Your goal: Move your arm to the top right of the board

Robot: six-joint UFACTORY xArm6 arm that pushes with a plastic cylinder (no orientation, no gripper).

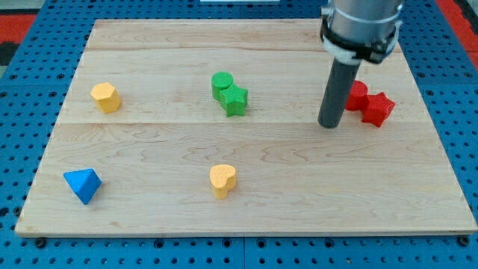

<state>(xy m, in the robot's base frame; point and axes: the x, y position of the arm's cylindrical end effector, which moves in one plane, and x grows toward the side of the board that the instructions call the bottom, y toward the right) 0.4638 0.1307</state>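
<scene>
No jaws on your arm — only my tip (328, 125), holding nothing, just left of the red blocks (368, 102); the board's top right corner (394, 37) lies up-right, beyond them

Board (246, 187): pale wood planks, visible grain, smooth matt finish w/ faint sheen. Rod: dark, matt, smooth, looks like plastic or coated metal; my tip (329, 125) rests on the wood. Collar above it: grey metal, slightly glossy. Just to the tip's right, red blocks (370, 103): matt, plastic-looking, as are the green blocks (230, 94) to its left, yellow heart (222, 180), yellow hexagon (106, 97), blue triangle (82, 184). Blue perforated base (22, 67) around board: smooth, low gloss
</scene>
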